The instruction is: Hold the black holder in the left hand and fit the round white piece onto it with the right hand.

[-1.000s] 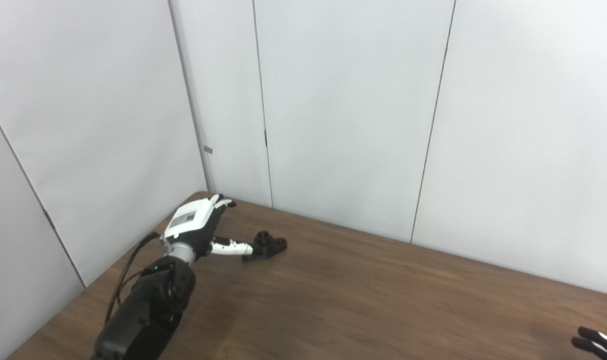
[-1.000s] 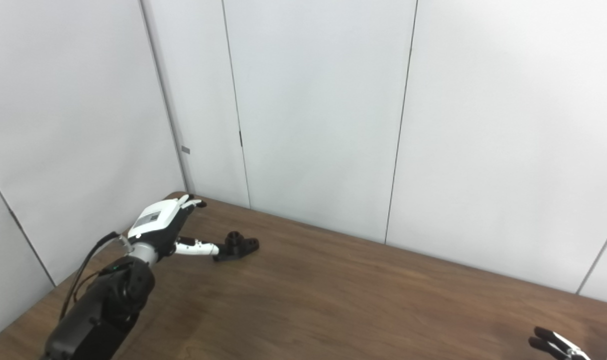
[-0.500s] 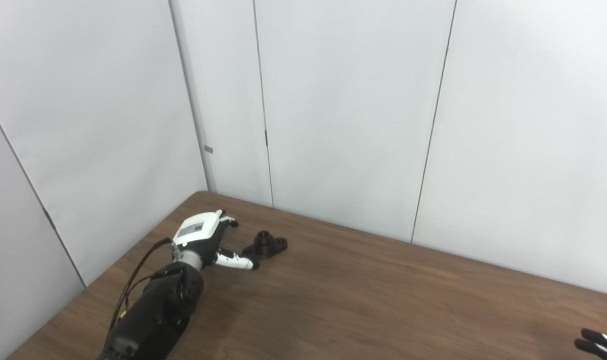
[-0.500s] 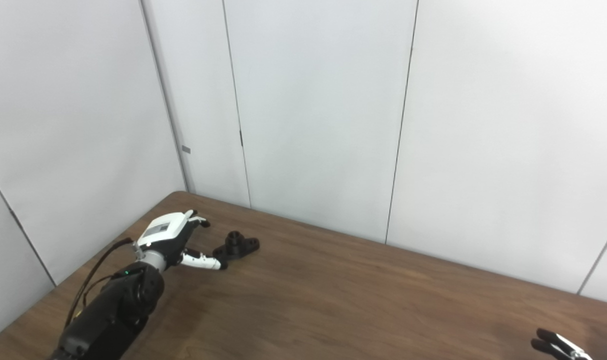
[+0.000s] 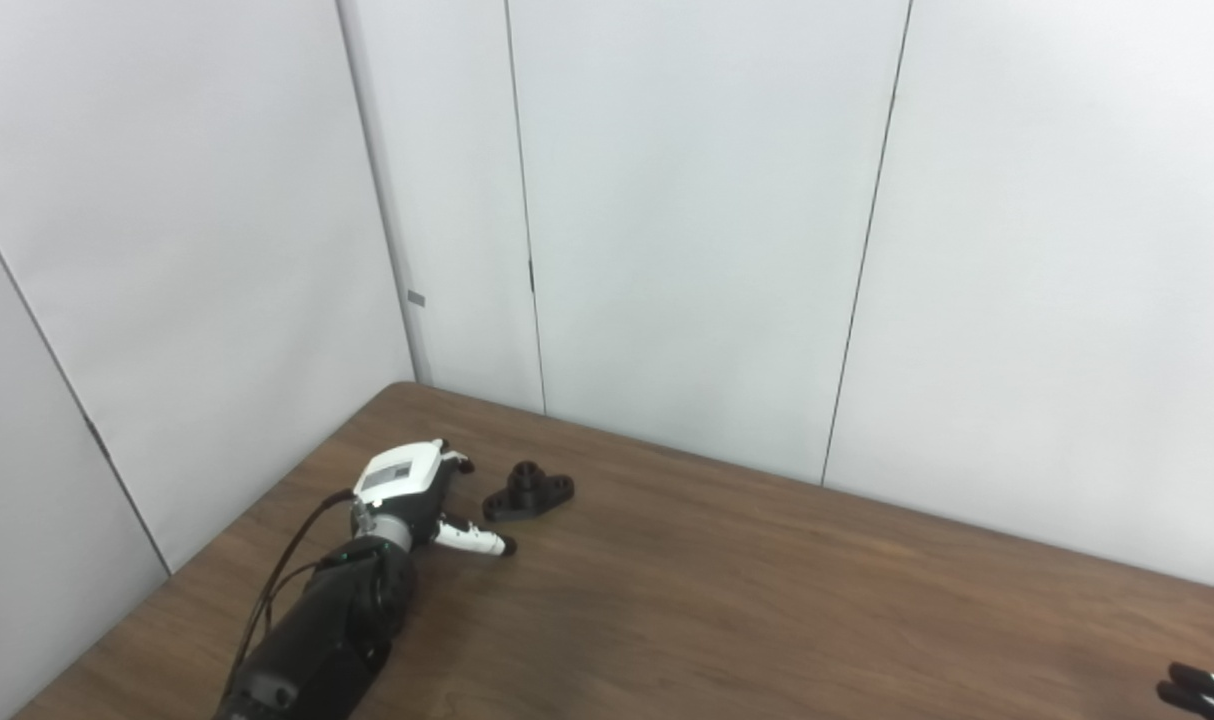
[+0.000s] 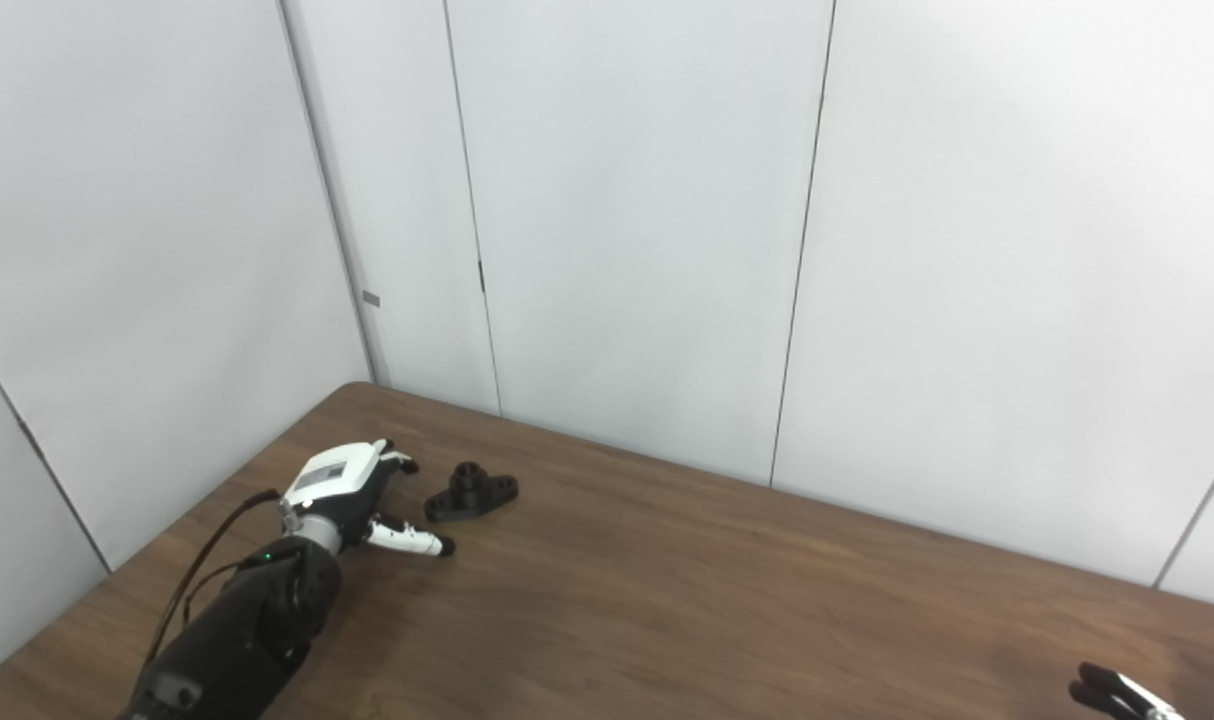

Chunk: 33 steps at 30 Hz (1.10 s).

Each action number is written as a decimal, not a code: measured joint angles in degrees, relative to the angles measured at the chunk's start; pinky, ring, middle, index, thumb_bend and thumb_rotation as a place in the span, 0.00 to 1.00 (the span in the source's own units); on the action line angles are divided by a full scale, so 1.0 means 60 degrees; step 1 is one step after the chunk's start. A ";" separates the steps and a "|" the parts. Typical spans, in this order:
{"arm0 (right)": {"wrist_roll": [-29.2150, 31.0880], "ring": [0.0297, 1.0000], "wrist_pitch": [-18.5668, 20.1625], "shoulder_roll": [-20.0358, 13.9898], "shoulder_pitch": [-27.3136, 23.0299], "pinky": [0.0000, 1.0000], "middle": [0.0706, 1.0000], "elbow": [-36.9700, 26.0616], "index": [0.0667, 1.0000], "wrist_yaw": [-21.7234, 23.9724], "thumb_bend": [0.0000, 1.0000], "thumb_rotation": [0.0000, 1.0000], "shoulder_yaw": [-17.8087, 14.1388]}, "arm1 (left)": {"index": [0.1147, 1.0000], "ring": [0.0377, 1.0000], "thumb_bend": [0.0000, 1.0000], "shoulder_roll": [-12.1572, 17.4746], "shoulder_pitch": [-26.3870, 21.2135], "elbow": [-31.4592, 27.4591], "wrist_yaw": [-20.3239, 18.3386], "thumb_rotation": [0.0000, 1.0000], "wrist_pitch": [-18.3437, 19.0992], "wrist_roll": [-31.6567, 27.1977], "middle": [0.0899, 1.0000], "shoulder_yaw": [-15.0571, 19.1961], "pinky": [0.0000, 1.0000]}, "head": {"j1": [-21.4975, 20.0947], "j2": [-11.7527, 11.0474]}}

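Your left hand (image 5: 407,490) has come down, fingers spread and empty, beside the small black flanged holder (image 5: 528,490) lying untouched on the brown wooden tabletop (image 5: 727,600), so the grasp remains undone.

Brown wooden table (image 5: 727,600), pale grey panelled walls (image 5: 687,220)
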 measured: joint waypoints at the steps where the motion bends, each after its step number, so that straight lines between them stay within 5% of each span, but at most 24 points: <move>1: 0.0000 0.64 0.0007 0.0000 0.0001 0.48 0.77 -0.0006 0.77 0.0010 0.69 0.14 0.0000 | 0.82 1.00 0.97 -0.0029 -0.0013 0.0011 0.0025 0.43 0.0000 -0.0049 1.00 0.0008 0.98 | 0.0000 0.0000; 14: -0.0003 0.65 0.0247 0.0003 0.0059 0.50 0.77 -0.0257 0.78 0.0093 0.67 0.08 0.0001 | 0.76 1.00 0.91 -0.0872 -0.0217 0.0458 0.0791 0.37 -0.0299 -0.1482 0.99 0.0720 0.93 | -0.0117 0.0146; 22: -0.0042 0.64 0.0294 0.0001 0.0065 0.50 0.77 -0.0325 0.78 0.0093 0.66 0.08 0.0001 | 0.74 1.00 0.86 -0.0833 -0.0364 0.1064 0.1532 0.33 -0.0415 -0.0833 0.98 0.0002 0.93 | -0.0132 0.0176; 33: -0.0029 0.66 0.0397 -0.0003 0.0088 0.53 0.79 -0.0403 0.78 0.0101 0.65 0.06 -0.0034 | 0.75 1.00 0.86 -0.0823 -0.0374 0.1352 0.1840 0.33 -0.0385 -0.0798 0.98 -0.0102 0.92 | -0.0088 0.0249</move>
